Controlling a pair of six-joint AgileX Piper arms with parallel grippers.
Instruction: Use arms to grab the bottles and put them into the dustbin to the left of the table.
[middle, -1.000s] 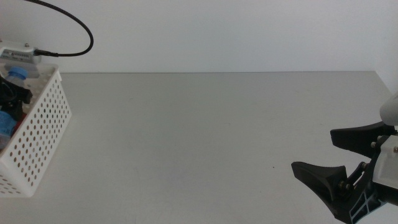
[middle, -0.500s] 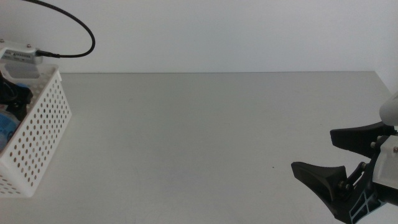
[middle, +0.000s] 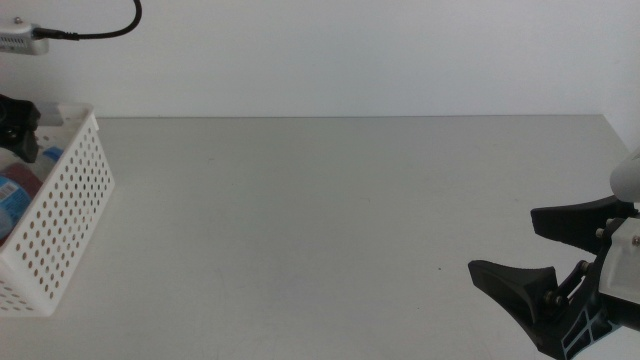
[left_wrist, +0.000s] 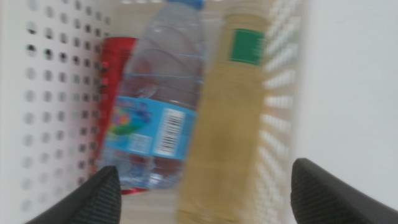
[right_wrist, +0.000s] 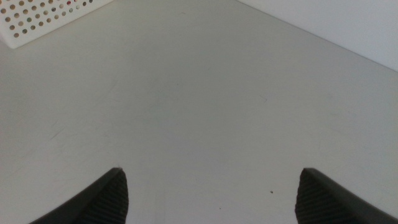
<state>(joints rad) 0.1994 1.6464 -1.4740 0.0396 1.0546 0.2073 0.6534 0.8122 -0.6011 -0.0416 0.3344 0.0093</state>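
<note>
My left wrist view is blurred, so the yellow tea bottle (left_wrist: 229, 118) label stays unreadable, and the red soda can (left_wrist: 114, 93) lies mostly hidden behind the clear blue-labelled bottle (left_wrist: 158, 106). In the middle view the dustbin (middle: 62, 225) is cut off by the edge.

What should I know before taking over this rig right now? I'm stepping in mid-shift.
Left gripper: open, empty, above the dustbin at the table's left edge.
Right gripper: open, empty, waiting at the table's right side.
In the dustbin, lying side by side: clear blue-labelled bottle, yellow tea bottle, red soda can.
Done: all three binned; no bottles show on the table.
Left: probably just pulling the left arm back.
</note>
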